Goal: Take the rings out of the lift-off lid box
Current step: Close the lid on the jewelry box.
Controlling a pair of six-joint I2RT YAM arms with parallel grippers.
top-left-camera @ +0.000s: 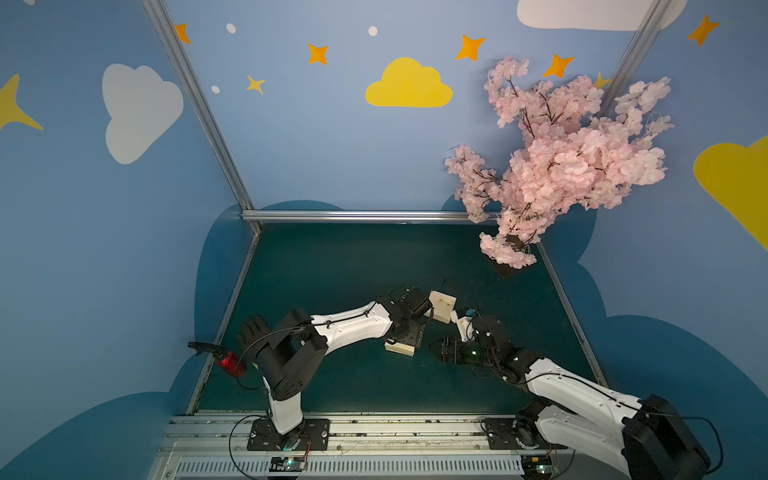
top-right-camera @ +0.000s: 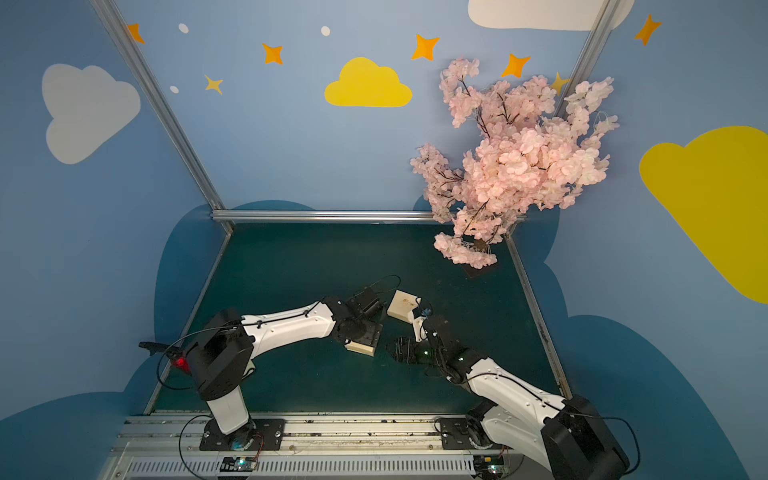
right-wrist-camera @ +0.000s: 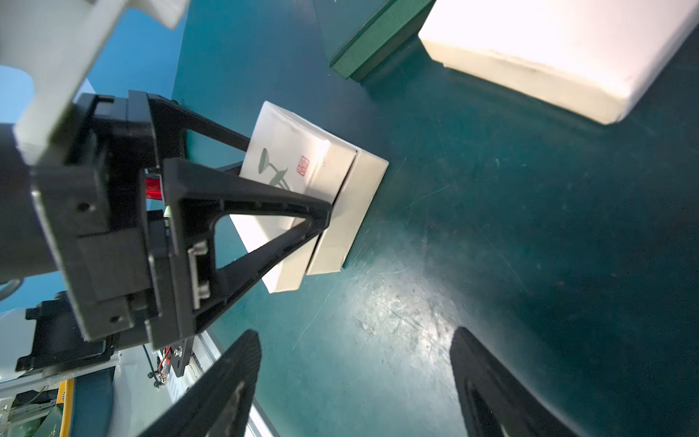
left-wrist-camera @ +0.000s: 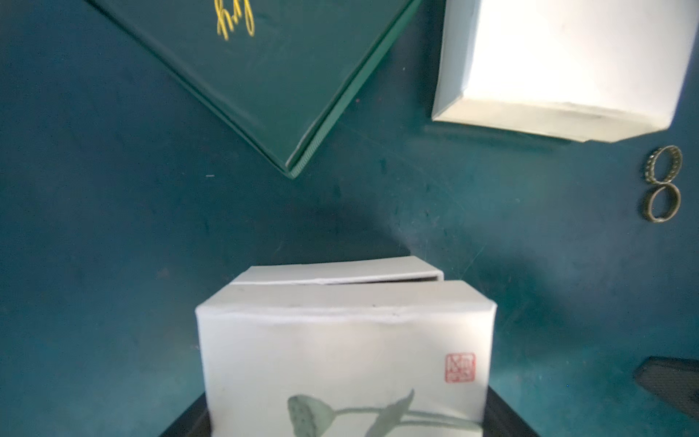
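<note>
Two rings [left-wrist-camera: 662,184] touching — one beaded, other seemingly plain.

Two touching rings [left-wrist-camera: 662,184], lotus-printed white box [left-wrist-camera: 344,340], green box [left-wrist-camera: 264,75]

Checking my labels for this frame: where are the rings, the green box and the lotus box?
rings [left-wrist-camera: 662,184]: left wrist view, where the two bands meet.
green box [left-wrist-camera: 272,83]: left wrist view, top face below the gold script.
lotus box [left-wrist-camera: 340,348]: left wrist view, printed face above the lotus.
</note>
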